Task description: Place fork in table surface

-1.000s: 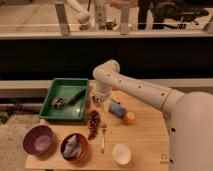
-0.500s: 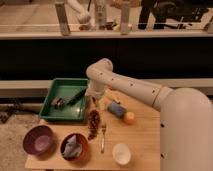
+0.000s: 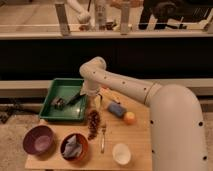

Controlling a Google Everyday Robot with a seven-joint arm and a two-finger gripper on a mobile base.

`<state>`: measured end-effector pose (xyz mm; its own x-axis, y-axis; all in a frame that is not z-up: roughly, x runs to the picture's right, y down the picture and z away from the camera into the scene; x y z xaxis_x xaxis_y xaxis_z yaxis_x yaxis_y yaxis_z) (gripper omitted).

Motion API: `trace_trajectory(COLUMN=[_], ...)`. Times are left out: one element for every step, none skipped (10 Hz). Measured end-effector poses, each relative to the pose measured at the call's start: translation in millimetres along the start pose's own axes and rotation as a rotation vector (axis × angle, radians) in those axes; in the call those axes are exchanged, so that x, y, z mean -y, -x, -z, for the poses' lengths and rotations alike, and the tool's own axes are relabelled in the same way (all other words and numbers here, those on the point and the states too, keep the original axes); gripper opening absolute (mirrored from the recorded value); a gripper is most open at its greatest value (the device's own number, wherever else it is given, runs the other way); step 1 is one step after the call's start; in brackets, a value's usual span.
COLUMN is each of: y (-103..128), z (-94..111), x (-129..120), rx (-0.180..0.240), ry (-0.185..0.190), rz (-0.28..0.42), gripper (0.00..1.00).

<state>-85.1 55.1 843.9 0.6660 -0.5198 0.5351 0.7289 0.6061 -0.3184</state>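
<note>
Dim room behind, dark wall and a railed window, then the tan table surface (image 3: 141, 137) crowded along the near side. Green tray (image 3: 62, 118) at the back left corner, with a black-handled tool (image 3: 75, 99) lying inside.

Fork (image 3: 103, 139) flat on the bare wood, outside the tray, just right of the pine cone (image 3: 93, 122) and up-left of the white bowl (image 3: 121, 154). Handle running toward the camera. Not seen to touch either neighbour.

Gripper (image 3: 86, 97) hanging at the tray's right rim, close to the black-handled tool, well apart from the fork. Cannot tell how far open, nor whether anything is held; nothing silvery seen at it.

Judged from this: placing step as good as done, with the fork already down on the tabletop and free of the arm. Next move probably calls for rising clear of the tray without catching the tool or the rim, then swinging away high enough to miss the pine cone, the blue block (image 3: 116, 109) and the orange (image 3: 130, 118) under the forearm. No need to go near the fork again.
</note>
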Motion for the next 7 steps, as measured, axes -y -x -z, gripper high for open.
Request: trace_trajectory(y=[2.4,5.3,10.4,14.5,18.0,23.8,28.8], z=[0.5,1.4,3.5,4.3,4.5,3.2,1.0], x=[-4.9,-16.0,-30.8,-42.4,-48.9,-58.3,-67.2], rx=[0.017,0.036,0.058,0.068,0.068,0.062,0.054], ry=[-0.008,-0.018,-0.034,-0.040,-0.040,-0.029,-0.015], rz=[0.005,0.021,0.044,0.070,0.092,0.124,0.154], gripper=[0.80,0.80,0.80,0.80,0.80,0.80,0.80])
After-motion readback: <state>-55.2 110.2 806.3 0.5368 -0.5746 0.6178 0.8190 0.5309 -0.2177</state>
